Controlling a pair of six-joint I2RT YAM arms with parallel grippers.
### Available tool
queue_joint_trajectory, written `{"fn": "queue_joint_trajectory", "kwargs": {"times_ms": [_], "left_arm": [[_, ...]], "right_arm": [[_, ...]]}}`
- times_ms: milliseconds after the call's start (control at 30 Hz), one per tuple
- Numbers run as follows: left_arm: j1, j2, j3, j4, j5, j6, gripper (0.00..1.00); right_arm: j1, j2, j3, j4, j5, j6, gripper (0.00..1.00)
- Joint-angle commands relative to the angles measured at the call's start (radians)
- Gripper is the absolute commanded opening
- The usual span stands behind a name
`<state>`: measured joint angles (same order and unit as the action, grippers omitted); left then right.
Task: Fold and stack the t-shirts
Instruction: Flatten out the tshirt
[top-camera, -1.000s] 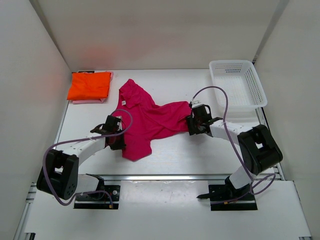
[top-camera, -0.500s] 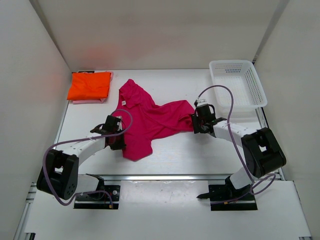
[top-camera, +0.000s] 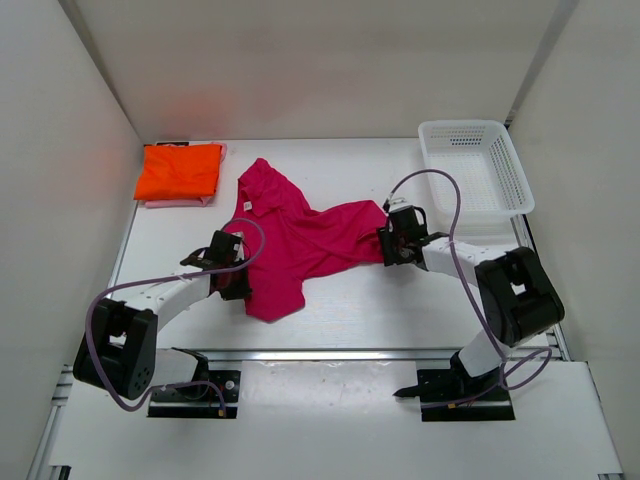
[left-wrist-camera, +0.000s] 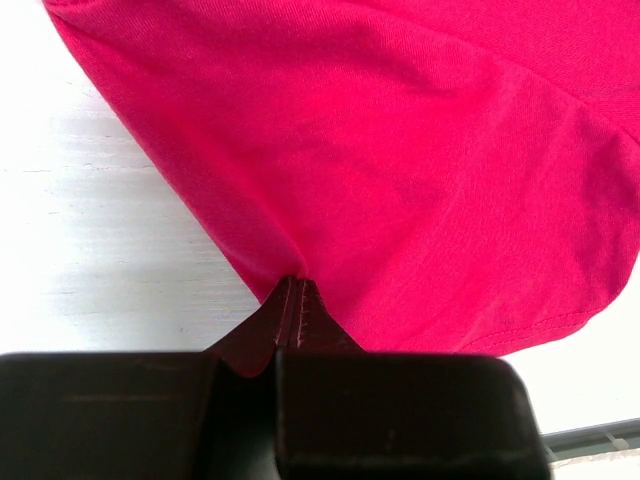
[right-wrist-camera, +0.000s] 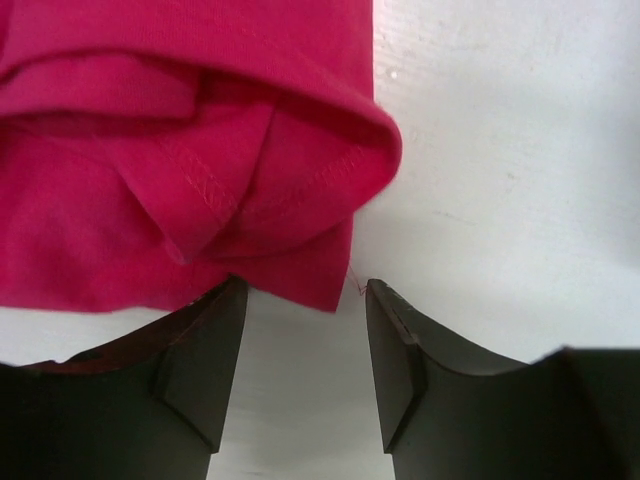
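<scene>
Item 1: deep magenta t-shirt (top-camera: 300, 240). We find it lying unfolded and rumpled across the middle of the table (top-camera: 400, 310).

Item 2: left gripper (top-camera: 238, 283), at the shirt's lower left edge. In its wrist view we see it (left-wrist-camera: 287, 345) clamped tight on a small pinch of the magenta fabric.

Item 3: right gripper (top-camera: 388, 247), at the shirt's right end. In its wrist view we see its fingers (right-wrist-camera: 205, 350) spread apart and gripping nothing. The rolled hem lies just above the gap.

Item 4: bright orange t-shirt (top-camera: 180, 170), folded at the upper left of the table. We note it rests on a light pink t-shirt (top-camera: 175, 203), of which only an edge shows.

Item 5: white mesh basket (top-camera: 478, 165), upper right, well apart from the shirts.
</scene>
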<state>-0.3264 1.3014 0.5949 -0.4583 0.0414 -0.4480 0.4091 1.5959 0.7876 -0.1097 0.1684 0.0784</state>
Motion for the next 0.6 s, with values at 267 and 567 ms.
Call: {"fn": "queue_joint_trajectory", "kwargs": {"times_ms": [267,567], "left_arm": [[0.004,-0.016,-0.003,0.020,0.017,0.009,0.00],[0.004,-0.013,-0.001,0.017,0.014,0.014,0.00]], "right_arm": [[0.005,0.093,0.076,0.054,0.023,-0.043,0.50],[0.031,0.110,0.104,0.022,0.071,-0.072,0.51]]}}
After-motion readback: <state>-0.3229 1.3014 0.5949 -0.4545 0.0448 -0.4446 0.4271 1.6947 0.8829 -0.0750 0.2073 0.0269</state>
